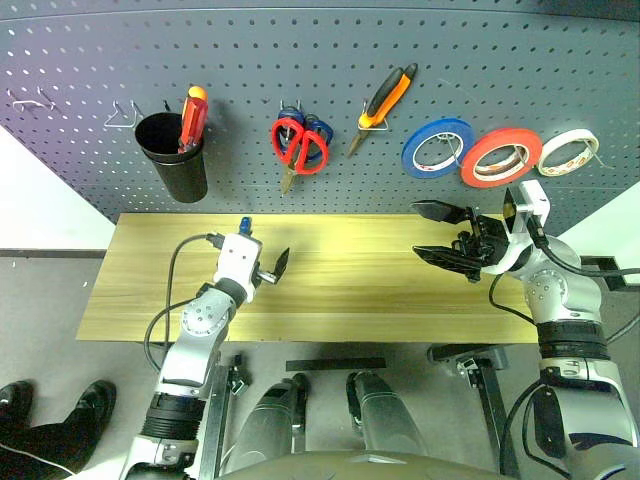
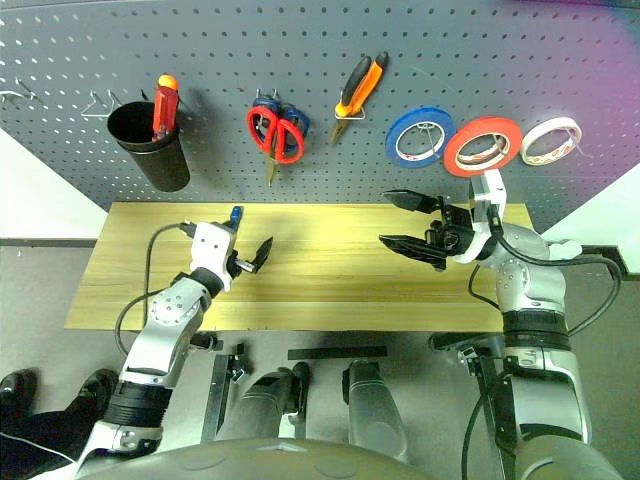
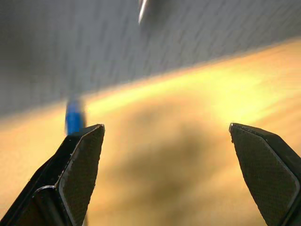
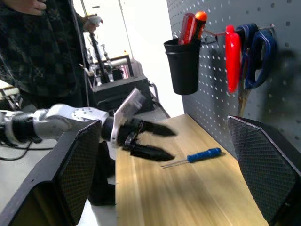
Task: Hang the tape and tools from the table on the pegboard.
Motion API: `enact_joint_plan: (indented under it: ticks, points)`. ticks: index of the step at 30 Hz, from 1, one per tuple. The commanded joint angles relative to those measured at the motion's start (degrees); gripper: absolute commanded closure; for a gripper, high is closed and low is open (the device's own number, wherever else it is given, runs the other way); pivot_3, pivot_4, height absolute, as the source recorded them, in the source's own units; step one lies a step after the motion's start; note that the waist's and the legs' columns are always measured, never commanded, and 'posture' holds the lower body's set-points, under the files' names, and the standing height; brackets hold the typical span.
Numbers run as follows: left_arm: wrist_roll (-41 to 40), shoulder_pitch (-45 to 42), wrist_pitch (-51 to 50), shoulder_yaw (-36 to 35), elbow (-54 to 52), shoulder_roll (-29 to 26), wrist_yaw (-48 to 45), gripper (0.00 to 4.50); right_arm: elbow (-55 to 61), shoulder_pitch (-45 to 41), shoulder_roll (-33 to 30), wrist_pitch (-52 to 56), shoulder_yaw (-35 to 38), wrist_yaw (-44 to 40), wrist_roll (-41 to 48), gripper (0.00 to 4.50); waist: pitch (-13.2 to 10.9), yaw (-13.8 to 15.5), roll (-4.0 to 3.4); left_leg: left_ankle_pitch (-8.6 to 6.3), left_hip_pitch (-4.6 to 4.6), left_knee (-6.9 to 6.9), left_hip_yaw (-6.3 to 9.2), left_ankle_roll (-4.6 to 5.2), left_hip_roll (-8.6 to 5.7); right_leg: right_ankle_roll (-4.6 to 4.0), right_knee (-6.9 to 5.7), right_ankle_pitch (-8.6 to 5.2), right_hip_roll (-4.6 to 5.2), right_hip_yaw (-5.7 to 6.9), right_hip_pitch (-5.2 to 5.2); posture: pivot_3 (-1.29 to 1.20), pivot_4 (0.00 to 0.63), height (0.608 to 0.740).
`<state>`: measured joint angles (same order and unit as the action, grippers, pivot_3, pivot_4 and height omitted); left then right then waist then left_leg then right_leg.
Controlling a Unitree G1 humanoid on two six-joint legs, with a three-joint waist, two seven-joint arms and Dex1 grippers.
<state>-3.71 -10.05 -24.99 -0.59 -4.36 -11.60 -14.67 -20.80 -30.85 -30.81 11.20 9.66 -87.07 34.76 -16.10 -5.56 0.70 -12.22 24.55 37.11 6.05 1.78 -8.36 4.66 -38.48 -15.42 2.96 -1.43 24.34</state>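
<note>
The red-orange tape (image 1: 500, 157), the red-handled scissors (image 1: 298, 145) and the orange-and-black pliers (image 1: 388, 96) hang on the dark grey pegboard (image 1: 320, 60). On the wooden table (image 1: 350, 290), near its back edge, lies the slim blue-handled screwdriver (image 1: 244, 222), with its tip towards the robot in the right wrist view. My left gripper (image 1: 275, 266) hovers open and empty just in front of it; its blue handle (image 3: 74, 117) shows past one finger. Over the table's right side my right gripper (image 1: 420, 231) is open and empty, pointing left.
A black cup (image 1: 173, 155) on the pegboard holds a red-and-yellow screwdriver (image 1: 193, 115). Blue-handled scissors (image 1: 318, 132) hang behind the red pair. A blue roll (image 1: 437, 148) and a cream roll (image 1: 567, 152) flank the red-orange tape. A person (image 4: 42, 47) stands beyond the table's left end.
</note>
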Motion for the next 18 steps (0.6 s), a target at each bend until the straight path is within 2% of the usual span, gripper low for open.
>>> enact_joint_plan:
  ticks: [1,3,8,11,18]
  points:
    - [-0.75,-3.69,-5.66,-3.48,-1.47,-0.77,2.85,0.04,0.43,-0.15,-0.66,0.25,0.12,-0.16,0.02,0.00,-0.27,0.10,0.05,0.00,0.01,-0.01,0.00,0.00,0.01,0.00,0.00,0.00,0.00,0.00,0.01,-0.18,0.341,0.740]
    - [-2.80,-5.61,-10.27,-5.09,-0.36,-1.20,2.19,0.04,0.87,0.21,-1.01,0.89,-0.10,-0.45,-0.03,0.00,-0.53,0.17,0.15,0.00,0.01,-0.02,0.00,0.00,0.02,-0.01,0.01,0.00,0.00,0.01,0.01,-0.18,0.345,0.740]
    - [-3.84,-10.21,-12.85,-9.07,3.61,-2.10,4.40,0.04,3.90,2.25,-1.87,2.42,-0.21,-0.06,0.31,0.00,-0.56,0.08,0.12,-0.03,0.04,-0.10,0.00,0.05,0.02,0.00,0.19,0.00,0.00,0.01,0.00,-0.20,0.339,0.740]
    - [-4.18,-13.04,-14.09,-11.73,7.30,-3.17,6.22,0.04,3.95,2.09,-2.57,2.51,0.04,0.68,-0.25,0.00,-0.98,0.03,0.13,-0.04,0.06,-0.13,-0.01,0.07,0.03,0.00,0.25,0.00,0.00,0.01,0.02,-0.19,0.376,0.740]
    - [-3.99,-18.94,-10.16,-14.02,19.11,-7.96,5.61,0.04,3.95,2.67,-2.94,1.73,0.20,3.45,-1.46,0.00,-2.85,0.04,0.38,-0.05,0.09,-0.11,-0.07,0.06,0.10,-0.03,0.21,0.03,0.01,0.03,0.07,-0.20,0.418,0.740]
